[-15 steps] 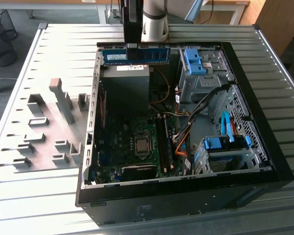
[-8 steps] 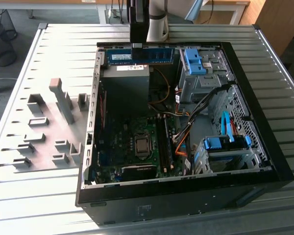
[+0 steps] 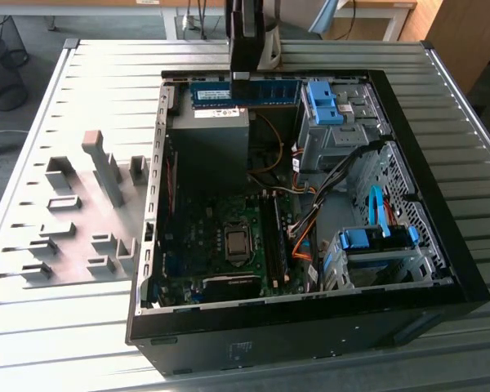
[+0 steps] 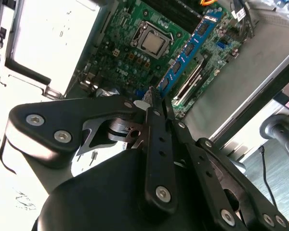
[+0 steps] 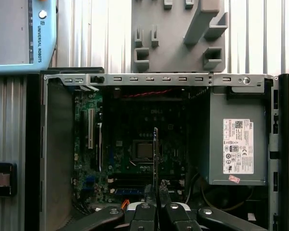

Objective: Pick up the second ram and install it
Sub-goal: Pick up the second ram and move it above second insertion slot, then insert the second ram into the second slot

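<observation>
While the pincer clamps the second ram, a white printed label marks the power supply.

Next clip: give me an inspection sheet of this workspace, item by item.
Surface: slatted metal table carrying an open computer case.
Job's things: blue ram stick held in the air over the case, not in a slot.
Clutter: grey holder block on the table, at the exterior view's left of the case.
Gripper: gripper shut on the ram stick.
Cables: orange wires inside the case beside the motherboard.
Surroundings: wire basket on the floor; light-blue control tablet in the first wrist view.
</observation>
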Robot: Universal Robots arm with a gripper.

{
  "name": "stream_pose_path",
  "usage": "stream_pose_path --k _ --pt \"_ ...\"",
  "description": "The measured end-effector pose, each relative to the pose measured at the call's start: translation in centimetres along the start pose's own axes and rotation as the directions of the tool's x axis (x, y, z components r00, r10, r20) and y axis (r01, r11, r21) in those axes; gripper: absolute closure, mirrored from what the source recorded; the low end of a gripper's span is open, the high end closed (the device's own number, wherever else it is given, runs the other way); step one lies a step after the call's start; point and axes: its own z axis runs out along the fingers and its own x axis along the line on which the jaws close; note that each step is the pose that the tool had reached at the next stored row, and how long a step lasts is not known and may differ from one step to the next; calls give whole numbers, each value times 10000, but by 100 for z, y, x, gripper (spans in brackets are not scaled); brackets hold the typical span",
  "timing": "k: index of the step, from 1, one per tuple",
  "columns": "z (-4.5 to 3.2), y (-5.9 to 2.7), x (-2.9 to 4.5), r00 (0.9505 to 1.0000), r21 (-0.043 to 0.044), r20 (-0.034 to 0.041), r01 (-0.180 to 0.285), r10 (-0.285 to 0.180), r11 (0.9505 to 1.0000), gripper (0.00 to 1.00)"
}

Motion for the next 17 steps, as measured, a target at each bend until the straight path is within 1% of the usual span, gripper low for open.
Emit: stream_pose_path --k 5,7,17 --pt "-3 -130 -1 10000 0 0 0 0 10000 86" --pt "-3 -169 -1 10000 1 1 0 0 10000 86" --pt "-4 -178 -2 10000 -1 0 -19 19 10000 86"
